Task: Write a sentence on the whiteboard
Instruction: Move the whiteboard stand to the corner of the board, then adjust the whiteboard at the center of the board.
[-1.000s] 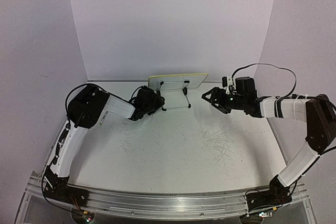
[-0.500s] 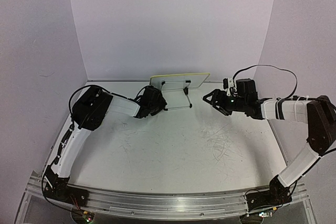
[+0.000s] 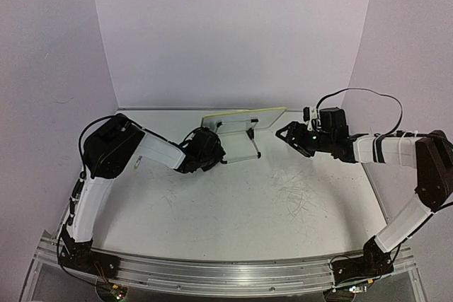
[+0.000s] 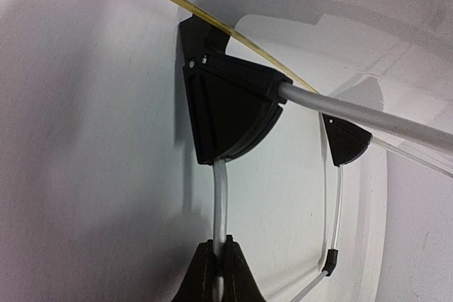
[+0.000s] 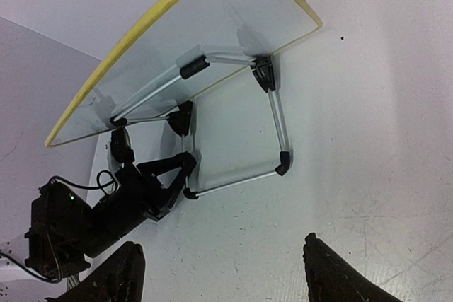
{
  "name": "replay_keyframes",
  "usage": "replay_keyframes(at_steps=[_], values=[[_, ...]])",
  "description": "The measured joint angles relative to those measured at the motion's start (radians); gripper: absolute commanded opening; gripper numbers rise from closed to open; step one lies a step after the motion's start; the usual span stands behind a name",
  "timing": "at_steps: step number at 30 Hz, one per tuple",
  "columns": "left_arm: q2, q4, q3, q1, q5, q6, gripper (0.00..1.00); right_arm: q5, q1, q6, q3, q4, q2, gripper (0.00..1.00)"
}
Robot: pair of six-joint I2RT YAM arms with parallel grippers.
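No word, label, brand mark or number can be read in any view. In the top view the whiteboard [image 3: 244, 116] stands toward twelve o'clock on the table [image 3: 212, 217], showing only its thin rim and the side with the stand, with no writing to be made out. In the right wrist view that same side [image 5: 212, 26] is pale and carries nothing legible, and the left wrist view catches a strip of its rim [image 4: 212, 22] and part of that side with the stand. The grey marks [image 3: 297, 196] on the tabletop, toward five o'clock from the board, are loose scratches that form no letters.
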Motion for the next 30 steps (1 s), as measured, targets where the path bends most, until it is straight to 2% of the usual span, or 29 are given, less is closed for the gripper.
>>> replay_keyframes(at_steps=[9,11,13,19,26,30], values=[[-0.09,0.014,-0.149,-0.101,-0.068,-0.09,0.0,0.043,0.004,0.045,-0.041,-0.005,-0.056,0.79],[-0.105,0.018,-0.171,-0.109,-0.069,-0.093,0.03,0.061,0.008,0.057,-0.051,-0.005,-0.083,0.8],[-0.124,0.016,-0.196,-0.115,-0.069,-0.091,0.09,0.079,0.013,0.071,-0.06,-0.006,-0.109,0.8],[-0.236,0.002,-0.336,-0.138,-0.035,-0.061,0.4,0.134,0.02,0.11,-0.064,-0.006,-0.145,0.8],[-0.417,-0.003,-0.543,-0.15,0.003,0.059,0.59,0.165,0.036,0.123,-0.064,-0.01,-0.131,0.8],[-0.616,-0.047,-0.746,-0.149,0.007,0.16,0.7,0.158,0.053,0.106,-0.064,-0.021,-0.12,0.82]])
